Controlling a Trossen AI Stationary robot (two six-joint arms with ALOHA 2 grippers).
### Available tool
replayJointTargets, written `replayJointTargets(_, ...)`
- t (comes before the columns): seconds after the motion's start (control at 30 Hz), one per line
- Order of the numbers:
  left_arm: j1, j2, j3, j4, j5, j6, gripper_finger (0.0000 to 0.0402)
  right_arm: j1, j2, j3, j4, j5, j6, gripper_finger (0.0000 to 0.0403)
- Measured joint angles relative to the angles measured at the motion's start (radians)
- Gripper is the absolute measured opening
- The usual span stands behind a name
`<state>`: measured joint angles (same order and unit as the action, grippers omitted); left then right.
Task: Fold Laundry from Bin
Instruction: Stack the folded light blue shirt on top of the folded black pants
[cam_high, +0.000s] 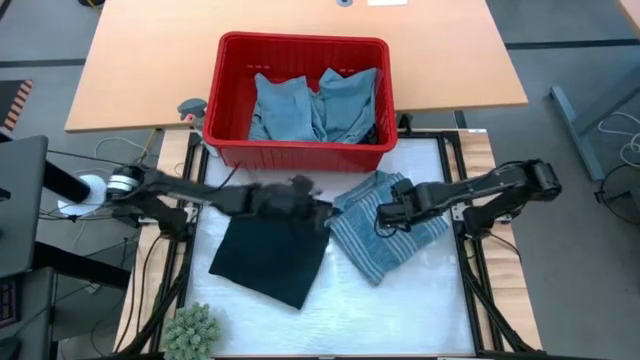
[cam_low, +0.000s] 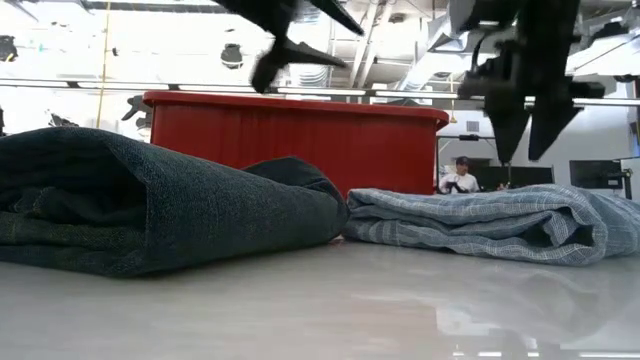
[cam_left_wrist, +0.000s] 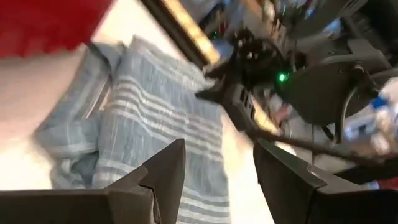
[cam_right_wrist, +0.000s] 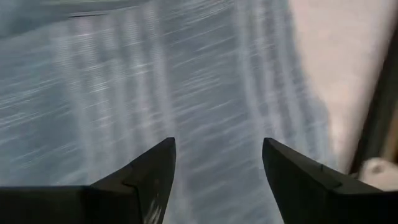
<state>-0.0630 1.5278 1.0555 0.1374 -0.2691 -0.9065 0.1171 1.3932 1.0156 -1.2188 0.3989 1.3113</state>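
Laundry folded on white table, both grippers gaping empty above, workshop behind.

I can't read any text, label, brand or number anywhere from here, not on the bin, laundry or bench.

Wooden desk, grey floor
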Motion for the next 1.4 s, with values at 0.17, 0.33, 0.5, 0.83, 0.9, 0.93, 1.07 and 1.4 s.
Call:
replayJointTargets(0.17,0.093,0.143,0.149,-0.009,0.302,-0.038,0.0179,-0.121,-0.006,-0.026,-0.065,0.051,-0.214,0.0266)
replayJointTargets(0.33,0.067,0.195,0.253,-0.043,0.359,0.012,0.0178,-0.300,-0.015,-0.055,-0.064,0.051,-0.433,0.0265)
replayJointTargets(0.5,0.060,0.177,0.266,-0.114,0.344,0.046,0.0178,-0.511,-0.015,-0.166,0.128,-0.083,-0.630,0.0265)
replayJointTargets(0.83,-0.014,0.166,0.266,-0.196,0.463,0.031,0.0178,-0.731,-0.019,-0.373,0.311,-0.292,-0.765,0.0265)
replayJointTargets(0.9,-0.046,0.166,0.266,-0.247,0.486,0.019,0.0178,-0.719,-0.020,-0.408,0.307,-0.371,-0.712,0.0265)
replayJointTargets(0.93,-0.067,0.163,0.266,-0.274,0.472,0.007,0.0178,-0.699,-0.022,-0.424,0.298,-0.411,-0.665,0.0265)
replayJointTargets(1.07,-0.159,0.158,0.266,-0.409,0.240,-0.072,0.0178,-0.565,-0.022,-0.457,0.277,-0.507,-0.396,0.0265)
replayJointTargets(1.4,-0.168,0.179,0.105,-0.156,0.096,-0.317,0.0178,-0.437,-0.016,-0.435,0.329,-0.491,-0.199,0.0265)
